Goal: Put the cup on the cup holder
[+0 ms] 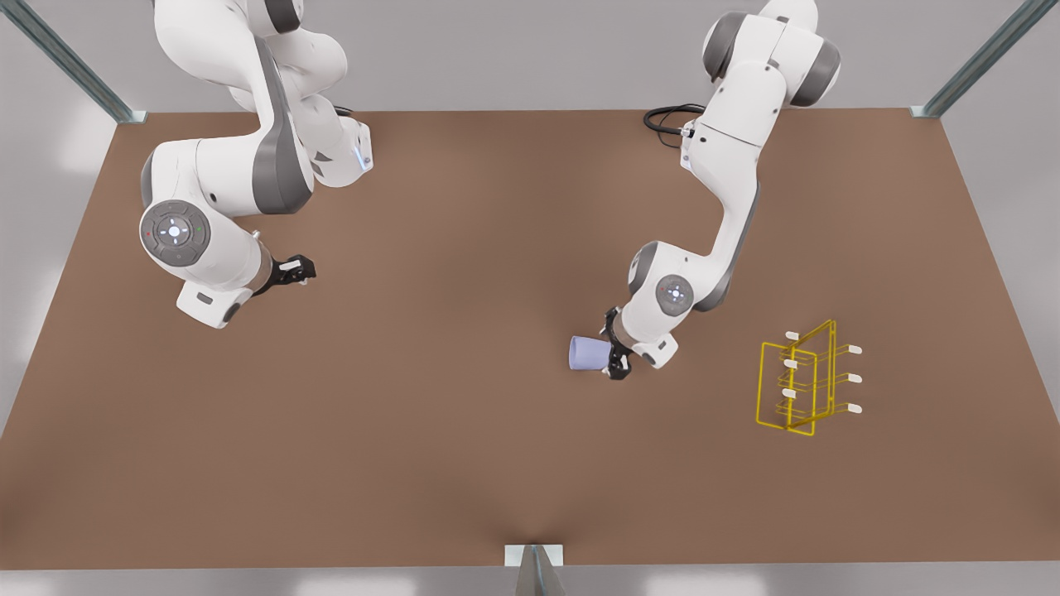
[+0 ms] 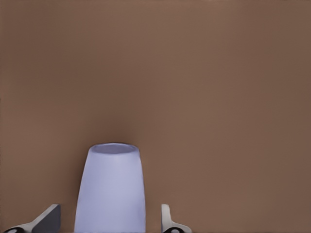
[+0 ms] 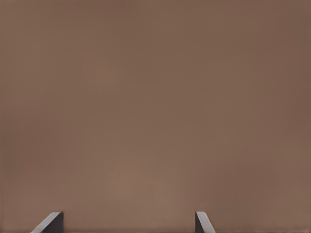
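Cup point(image 1: 587, 353): lying sideways on the brown table point(image 1: 464, 463), well apart from cup holder point(image 1: 802, 379), toward the front view's left.
Left gripper point(image 1: 616, 354): fingers straddling cup's narrow end, spread with gaps either side.
Right gripper point(image 1: 296, 270): far beyond cup from holder, waiting, fingers spread.

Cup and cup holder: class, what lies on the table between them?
In the front view, only the left gripper and its wrist, beside the cup; then bare table up to the cup holder.
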`<state>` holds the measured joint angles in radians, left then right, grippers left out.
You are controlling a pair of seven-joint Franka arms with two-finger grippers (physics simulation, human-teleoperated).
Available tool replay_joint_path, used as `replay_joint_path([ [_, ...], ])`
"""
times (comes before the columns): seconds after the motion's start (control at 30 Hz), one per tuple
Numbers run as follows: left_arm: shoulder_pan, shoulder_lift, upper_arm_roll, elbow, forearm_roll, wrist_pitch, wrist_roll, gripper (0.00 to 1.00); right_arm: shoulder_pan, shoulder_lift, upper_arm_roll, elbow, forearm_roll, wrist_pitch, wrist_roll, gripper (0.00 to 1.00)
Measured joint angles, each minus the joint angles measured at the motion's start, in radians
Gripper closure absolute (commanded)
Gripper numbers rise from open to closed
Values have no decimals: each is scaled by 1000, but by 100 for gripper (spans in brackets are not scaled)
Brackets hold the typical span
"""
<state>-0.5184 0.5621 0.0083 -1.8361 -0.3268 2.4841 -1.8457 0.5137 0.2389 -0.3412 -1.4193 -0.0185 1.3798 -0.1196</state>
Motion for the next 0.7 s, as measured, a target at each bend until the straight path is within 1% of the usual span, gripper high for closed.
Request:
replay_joint_path([
  [0.43,-2,46,-20,-1,-38,70,-60,0,-11,0,0,-5,3,-3,43,0],
  [0.7,-5,99,-29,1,-39,125,-70,0,-18,2,0,-12,5,-6,55,0],
])
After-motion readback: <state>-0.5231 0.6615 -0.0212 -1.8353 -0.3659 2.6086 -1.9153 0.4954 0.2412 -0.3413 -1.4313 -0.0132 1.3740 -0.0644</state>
